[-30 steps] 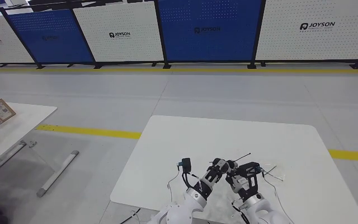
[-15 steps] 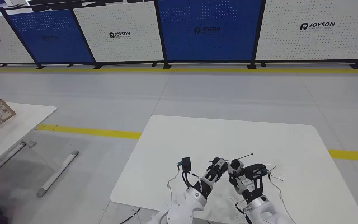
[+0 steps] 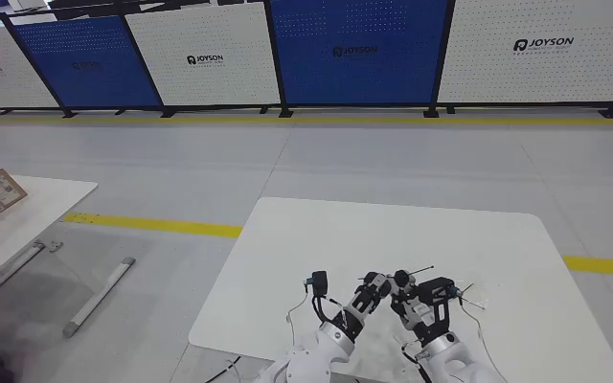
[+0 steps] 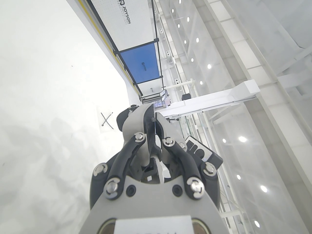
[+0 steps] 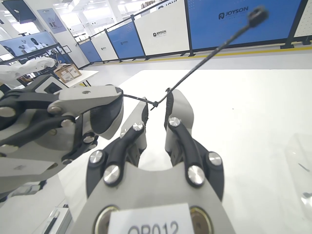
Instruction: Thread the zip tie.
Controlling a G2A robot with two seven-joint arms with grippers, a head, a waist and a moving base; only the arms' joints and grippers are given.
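Currently we see the left gripper (image 4: 154, 119) clamped on the strap of one zip tie (image 5: 207, 57). The strap of another crosses between the parted fingertips of the right gripper (image 5: 158, 104), its head raised beyond them above the table (image 5: 243, 127).

The zip tie (image 5: 195, 68) has a blurred head, its slot unreadable, and its tail end pokes through the small head of a second tie, held by the left gripper (image 5: 116, 101). From above, the tie is a hair-thin line pointing to two o'clock, too small to trace. At four o'clock from it lies a clear bag (image 3: 471, 299), its contents too small to tell; the right wrist view's edge cuts it off.
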